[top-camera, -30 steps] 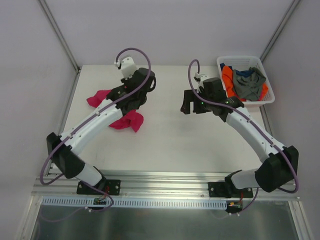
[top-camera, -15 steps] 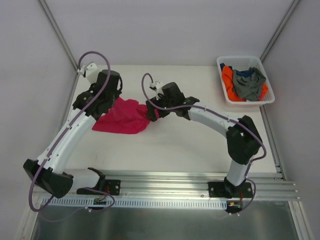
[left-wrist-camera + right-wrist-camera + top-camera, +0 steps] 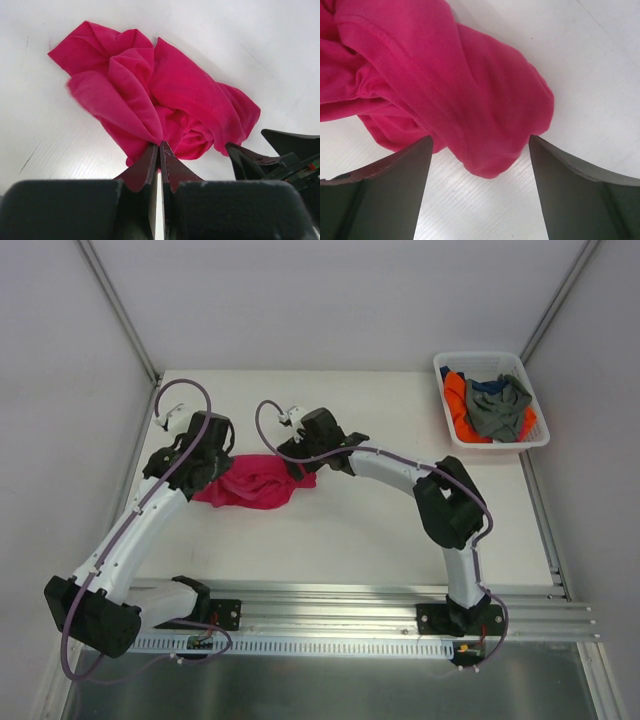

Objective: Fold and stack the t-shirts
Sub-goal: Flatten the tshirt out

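On the worktop (image 3: 380, 540) the pink t-shirt (image 3: 255, 482) lies bunched, unfolded; your left fingers (image 3: 147, 165) pinch its edge, your right fingers (image 3: 395, 170) gape around its end; three other shirts (image 3: 500, 408) wait in the basket (image 3: 480, 356).

A white plastic basket (image 3: 500, 446) sits on the white worktop (image 3: 360, 530), in its far right corner. Well apart from the basket, along the worktop's near edge, runs a grooved aluminium rail (image 3: 330, 596). A slanted metal post (image 3: 555, 300) rises just behind the basket. A second post (image 3: 120, 305) stands far to its left.
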`<state>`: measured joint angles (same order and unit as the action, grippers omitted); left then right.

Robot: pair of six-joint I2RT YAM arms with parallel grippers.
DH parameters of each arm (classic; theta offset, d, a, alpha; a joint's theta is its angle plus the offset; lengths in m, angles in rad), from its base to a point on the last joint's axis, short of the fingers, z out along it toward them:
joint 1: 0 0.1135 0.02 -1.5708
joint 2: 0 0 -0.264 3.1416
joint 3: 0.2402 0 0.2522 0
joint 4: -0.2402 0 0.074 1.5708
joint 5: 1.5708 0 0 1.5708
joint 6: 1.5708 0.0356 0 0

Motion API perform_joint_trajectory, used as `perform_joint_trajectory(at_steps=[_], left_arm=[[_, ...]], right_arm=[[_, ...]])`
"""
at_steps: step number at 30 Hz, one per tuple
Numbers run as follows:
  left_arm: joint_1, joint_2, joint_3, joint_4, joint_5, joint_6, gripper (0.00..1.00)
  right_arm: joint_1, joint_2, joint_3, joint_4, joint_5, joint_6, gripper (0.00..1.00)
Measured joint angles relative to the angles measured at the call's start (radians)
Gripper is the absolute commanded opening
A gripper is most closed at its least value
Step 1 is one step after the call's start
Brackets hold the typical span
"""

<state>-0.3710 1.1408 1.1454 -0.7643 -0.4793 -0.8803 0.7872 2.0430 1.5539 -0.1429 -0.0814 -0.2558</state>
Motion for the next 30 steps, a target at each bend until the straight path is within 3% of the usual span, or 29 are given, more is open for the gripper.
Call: perform_joint_trajectory(at_steps=[10,12,14,16,17,18,20,26,30], left_arm=[[0.029,-0.002,0.000,0.000,0.034,0.000,0.00],[0.033,-0.003,0.000,-0.001,0.045,0.001,0.00],[0.036,-0.007,0.000,-0.002,0.055,0.002,0.00],[0.039,-0.018,0.000,-0.005,0.061,0.005,0.00],[0.041,-0.024,0.000,-0.005,0.061,0.007,0.00],[0.046,-0.033,0.000,-0.007,0.064,0.008,0.00],[0.053,-0.047,0.000,-0.012,0.064,0.009,0.00],[0.085,-0.071,0.000,-0.035,0.070,0.012,0.00],[0.117,-0.064,0.010,-0.048,0.074,0.056,0.00]], right_arm=[[0.057,0.005,-0.016,0.025,-0.013,-0.027,0.81],[0.064,0.018,-0.011,0.034,0.004,-0.026,0.74],[0.068,0.049,0.008,0.033,0.035,-0.023,0.61],[0.066,0.097,0.052,0.018,0.064,-0.015,0.54],[0.063,0.123,0.077,0.010,0.076,-0.013,0.35],[0.061,0.141,0.096,0.004,0.083,-0.012,0.21],[0.059,0.171,0.129,-0.009,0.101,-0.002,0.01],[0.045,0.137,0.122,-0.043,0.142,0.019,0.01],[0.005,-0.041,0.000,-0.066,0.098,0.061,0.01]])
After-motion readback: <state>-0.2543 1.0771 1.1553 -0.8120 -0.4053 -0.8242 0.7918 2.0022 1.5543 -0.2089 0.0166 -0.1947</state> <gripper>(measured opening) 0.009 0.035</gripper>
